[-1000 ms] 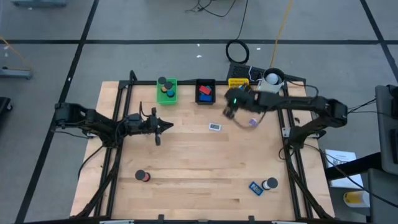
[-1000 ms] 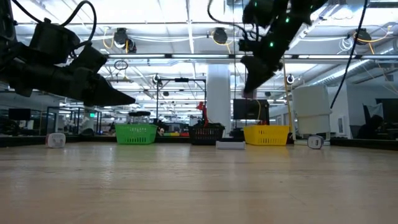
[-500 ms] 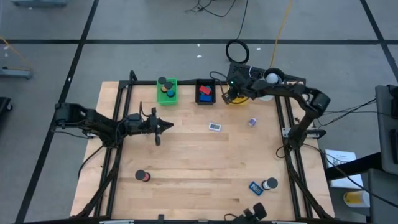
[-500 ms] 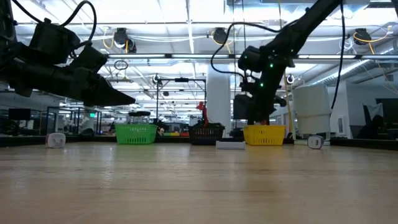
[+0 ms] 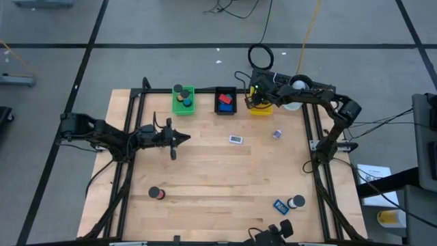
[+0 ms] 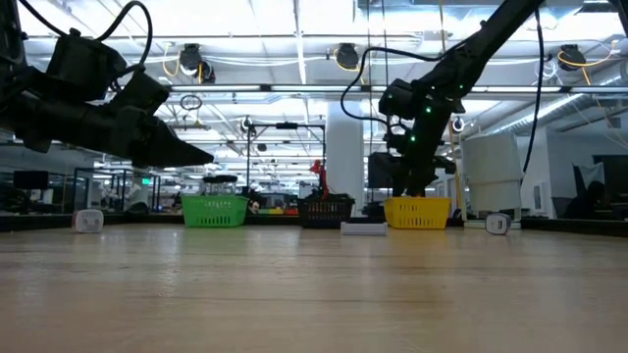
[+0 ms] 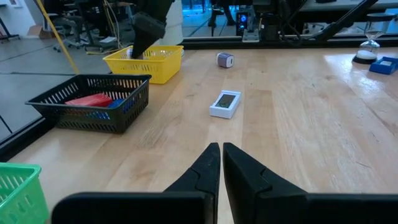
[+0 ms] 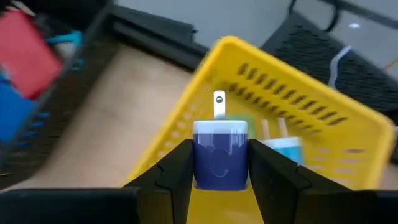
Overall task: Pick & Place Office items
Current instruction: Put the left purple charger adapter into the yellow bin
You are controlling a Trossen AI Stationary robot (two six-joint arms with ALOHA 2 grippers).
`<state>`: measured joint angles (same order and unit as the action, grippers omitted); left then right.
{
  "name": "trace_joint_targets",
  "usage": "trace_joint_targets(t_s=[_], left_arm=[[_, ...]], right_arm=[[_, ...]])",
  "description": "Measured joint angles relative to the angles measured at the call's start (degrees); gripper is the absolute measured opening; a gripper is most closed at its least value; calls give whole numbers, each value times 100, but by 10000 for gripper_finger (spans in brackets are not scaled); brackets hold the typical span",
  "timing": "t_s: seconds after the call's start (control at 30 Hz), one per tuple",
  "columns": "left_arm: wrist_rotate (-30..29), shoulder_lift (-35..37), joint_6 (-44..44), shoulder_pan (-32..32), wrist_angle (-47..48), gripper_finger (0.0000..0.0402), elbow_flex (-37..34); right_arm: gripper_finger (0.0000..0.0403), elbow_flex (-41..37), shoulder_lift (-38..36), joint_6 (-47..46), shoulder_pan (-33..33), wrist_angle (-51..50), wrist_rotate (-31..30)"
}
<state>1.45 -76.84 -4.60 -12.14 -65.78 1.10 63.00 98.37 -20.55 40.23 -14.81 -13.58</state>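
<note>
Since the earlier frames the right gripper (image 5: pixel 254 98) has swung from over the middle of the table to the yellow tray (image 5: pixel 262 108) at the far edge, while the left arm has not shifted. In the high view the left gripper (image 5: pixel 183 139) hangs over the left half of the table (image 5: pixel 218 171); the green tray (image 5: pixel 183 100) holds dark and blue pieces, the black tray (image 5: pixel 225 100) holds red and blue blocks. Loose on the wood lie a white card-like piece (image 5: pixel 235 139), a small purple piece (image 5: pixel 276 134), a dark-capped sand timer near the front left, and a blue block (image 5: pixel 280 206) just beside a dark-capped sand timer with white sand (image 5: pixel 296 202) at the front right. In the low view the right gripper (image 6: pixel 410 175) hangs just above the yellow tray (image 6: pixel 420 211). In the left wrist view the left gripper (image 7: pixel 221 155) has its fingers pressed together, holding nothing. In the right wrist view the right gripper (image 8: pixel 219 163) is clamped on a small blue and white plug-like piece (image 8: pixel 219 154) above the yellow tray (image 8: pixel 292 106).
</note>
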Motion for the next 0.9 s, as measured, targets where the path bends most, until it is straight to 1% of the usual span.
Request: trace_joint_targets(t_s=[0.1,0.17,0.37,0.5,0.6,0.7,0.83,0.9], left_arm=[[0,0,21,0,0,28,0],[0,0,31,0,0,28,0],[-2,0,22,0,-2,28,0],[-1,0,26,0,-3,28,0],[0,0,23,0,-21,28,0],[3,2,33,2,-28,28,0],[14,2,58,7,-14,28,0],[11,2,57,7,-2,28,0]], right_arm=[[130,7,56,-18,-4,2,231],[130,0,46,-1,-18,-260,332],[130,0,-305,-137,-79,-592,335],[130,4,-443,-460,-227,-841,393],[130,0,-396,-818,-364,-864,378],[130,2,-246,-1098,-459,-634,343],[130,-5,-158,-1293,-422,-609,280],[130,-4,-157,-1330,-378,-617,128]])
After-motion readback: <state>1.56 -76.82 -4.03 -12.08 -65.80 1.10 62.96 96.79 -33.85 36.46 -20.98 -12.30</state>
